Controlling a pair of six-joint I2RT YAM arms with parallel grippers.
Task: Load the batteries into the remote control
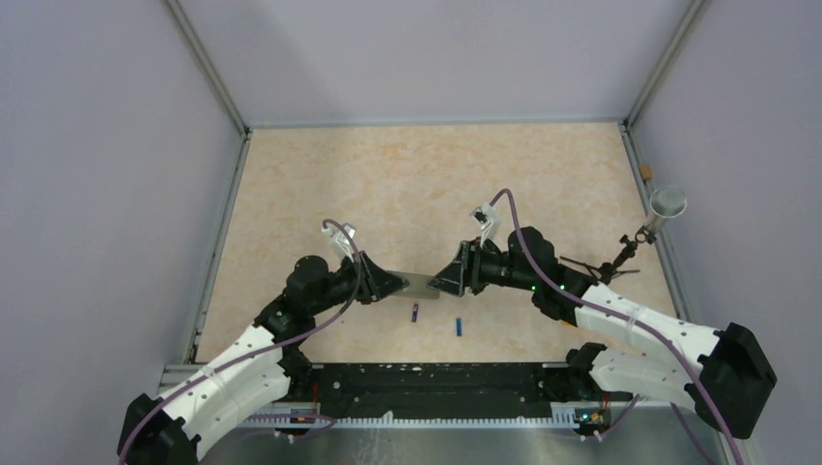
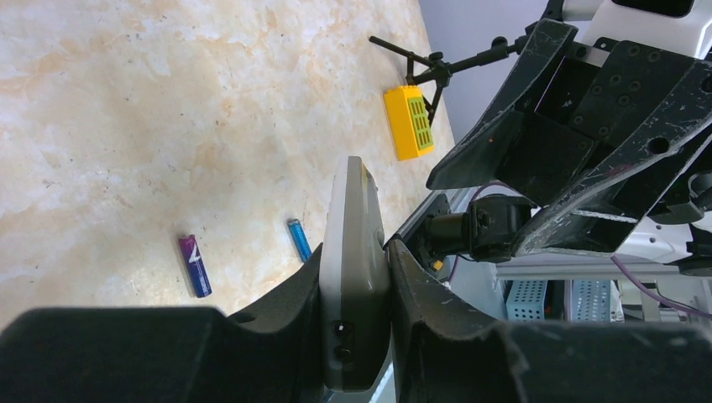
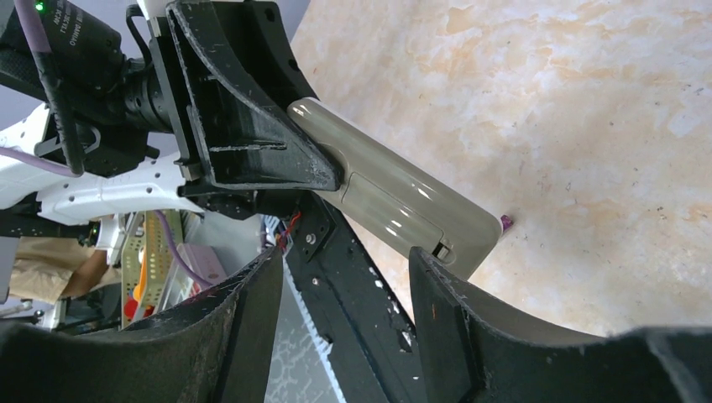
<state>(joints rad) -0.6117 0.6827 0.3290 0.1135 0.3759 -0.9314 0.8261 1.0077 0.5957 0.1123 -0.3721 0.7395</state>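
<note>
The remote control (image 1: pixel 419 283) hangs above the table between the two arms, grey back showing in the right wrist view with its battery cover (image 3: pixel 395 197) in place. My left gripper (image 2: pixel 357 256) is shut on one end of the remote (image 2: pixel 353 201). My right gripper (image 3: pixel 344 285) stands open at the other end. Nothing is between its fingers, and its right fingertip (image 3: pixel 437 277) is just under the remote's tip. Two batteries lie on the table below, one purple-blue (image 2: pixel 194 265) and one blue (image 2: pixel 298 239), also seen from above (image 1: pixel 415 312) (image 1: pixel 458 325).
A small yellow block (image 2: pixel 409 122) lies near a black mini tripod (image 1: pixel 625 254) at the table's right edge, with a silver cup-shaped part (image 1: pixel 667 203) above it. A black rail (image 1: pixel 426 378) runs along the near edge. Walls enclose the other sides.
</note>
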